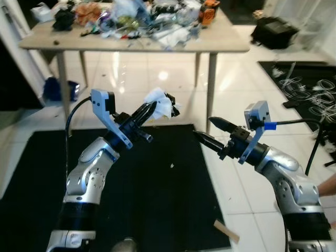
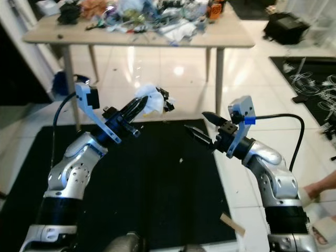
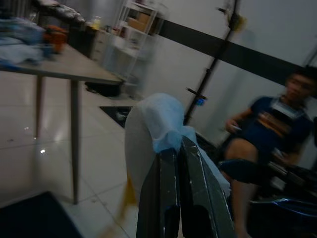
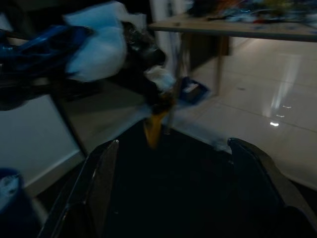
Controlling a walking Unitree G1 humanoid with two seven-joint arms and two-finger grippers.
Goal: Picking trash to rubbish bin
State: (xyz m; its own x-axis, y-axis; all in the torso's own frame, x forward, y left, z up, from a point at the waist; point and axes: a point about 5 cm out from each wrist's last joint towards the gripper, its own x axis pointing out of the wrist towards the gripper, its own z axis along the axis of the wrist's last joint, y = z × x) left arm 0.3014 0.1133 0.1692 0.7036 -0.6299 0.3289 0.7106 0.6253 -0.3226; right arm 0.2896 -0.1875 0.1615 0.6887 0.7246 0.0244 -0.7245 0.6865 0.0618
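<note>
My left gripper [image 1: 151, 108] is raised over the black mat and shut on a crumpled white piece of trash [image 1: 159, 102] with a dark scrap hanging from it. In the left wrist view the white trash [image 3: 153, 134] bulges out from between the closed fingers [image 3: 193, 188]. My right gripper [image 1: 206, 130] is held at about the same height, a short way to the right, open and holding nothing; its two fingers [image 4: 101, 173] stand wide apart in the right wrist view, facing the held trash [image 4: 99, 49].
A wooden table [image 1: 220, 44] heaped with mixed rubbish [image 1: 136, 18] stands just behind. A black mat [image 1: 157, 199] covers the floor below my arms, with a small wooden scrap [image 1: 226, 231] at its corner. A blue bag [image 1: 60, 88] lies under the table; cables [image 1: 310, 89] lie right. A seated person [image 3: 267, 134] is nearby.
</note>
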